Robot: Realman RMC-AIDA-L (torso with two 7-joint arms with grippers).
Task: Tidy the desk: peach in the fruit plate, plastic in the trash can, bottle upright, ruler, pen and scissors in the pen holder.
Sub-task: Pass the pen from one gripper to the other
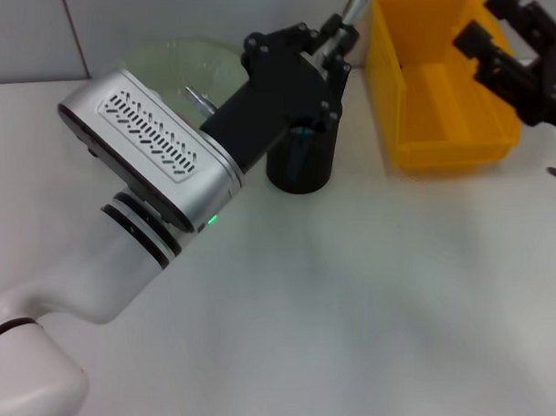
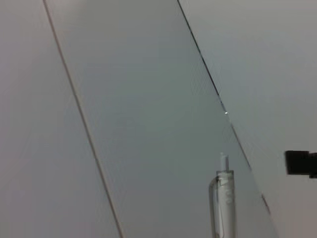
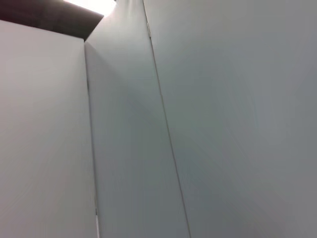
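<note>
Pen being delivered to pen holder, task partly done.
Pen [image 1: 351,14] is gripped in closed left claw [image 1: 328,41] above black pen holder [image 1: 300,159]; right claw [image 1: 512,43] parked over yellow bin [image 1: 446,95], open; peach, bottle unseen.

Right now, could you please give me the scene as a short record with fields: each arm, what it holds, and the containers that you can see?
left arm: left gripper above the black pen holder
held item: clear pen, tip pointing up in the left wrist view
right arm: right gripper raised over the yellow bin, holding nothing visible
plate: pale green plate behind the left arm, contents hidden
surface: white table
</note>
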